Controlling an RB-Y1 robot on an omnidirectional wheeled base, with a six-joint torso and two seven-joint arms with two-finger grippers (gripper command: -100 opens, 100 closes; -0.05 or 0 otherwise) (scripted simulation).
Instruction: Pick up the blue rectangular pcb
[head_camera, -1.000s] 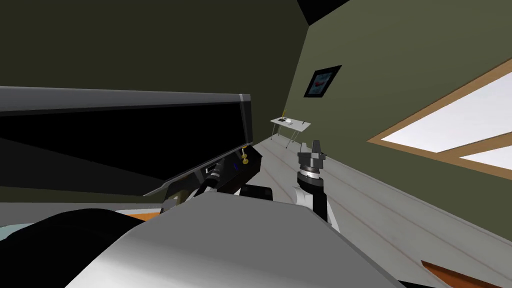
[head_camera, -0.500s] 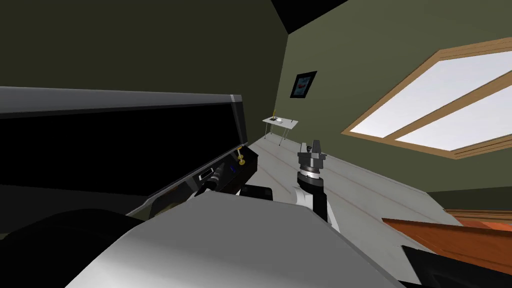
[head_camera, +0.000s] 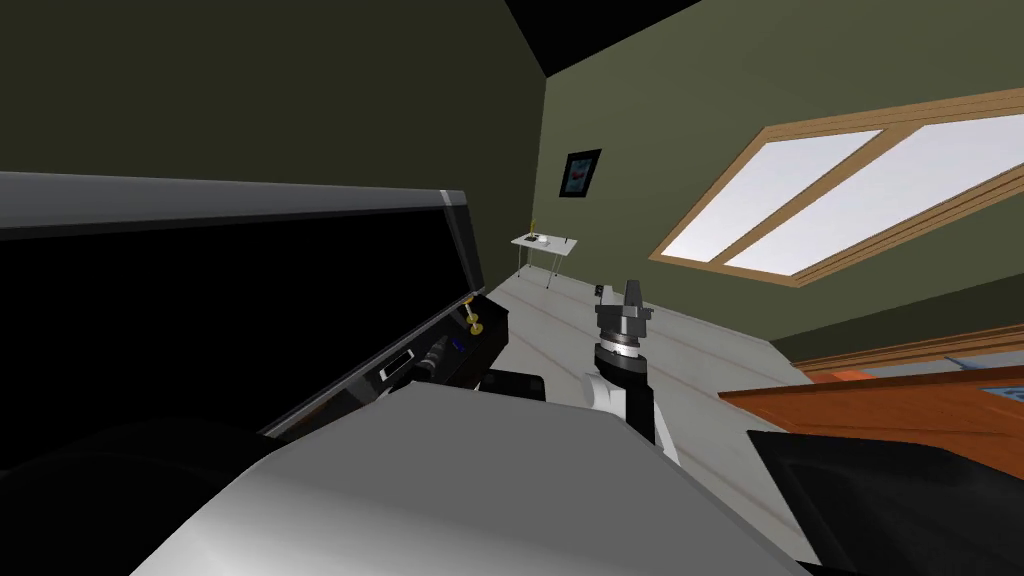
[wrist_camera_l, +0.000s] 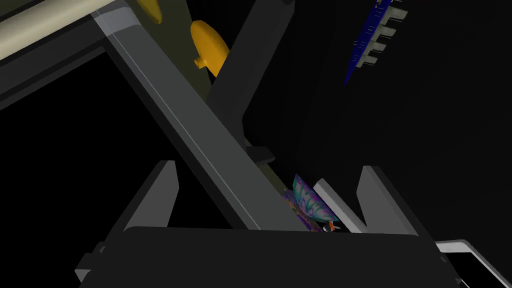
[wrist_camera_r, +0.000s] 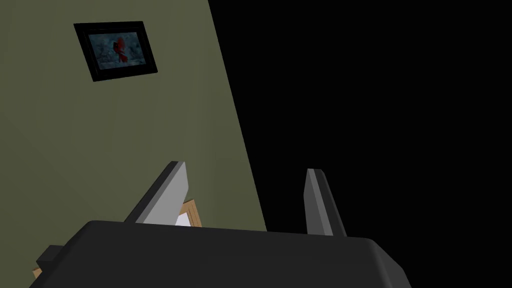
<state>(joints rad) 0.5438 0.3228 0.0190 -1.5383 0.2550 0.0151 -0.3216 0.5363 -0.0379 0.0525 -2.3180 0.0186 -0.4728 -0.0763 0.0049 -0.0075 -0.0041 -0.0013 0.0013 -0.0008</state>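
The blue rectangular pcb (wrist_camera_l: 372, 42) shows edge-on in the left wrist view, with a row of grey pins along one side, lying on a dark surface well ahead of my left gripper (wrist_camera_l: 270, 200). That gripper is open with nothing between its fingers (wrist_camera_l: 161, 192). In the head view the pcb (head_camera: 455, 346) is a small blue spot on a dark low stand (head_camera: 490, 340), just past my left gripper (head_camera: 438, 354). A yellow object (wrist_camera_l: 210, 47) stands beyond the pcb. My right gripper (head_camera: 625, 298) is raised in front of my chest, and it is open (wrist_camera_r: 245, 192).
A large black screen with a grey frame (head_camera: 250, 195) stands over the stand at the left. A grey slanted bar (wrist_camera_l: 190, 130) crosses in front of the left gripper. Orange-brown wooden furniture (head_camera: 900, 405) lies at the right. A small white table (head_camera: 543, 241) stands by the far wall.
My head camera has swung right: the window, picture and white table slid left, and wooden furniture came in at the right. My right arm holds its pose; the left has shifted a little.
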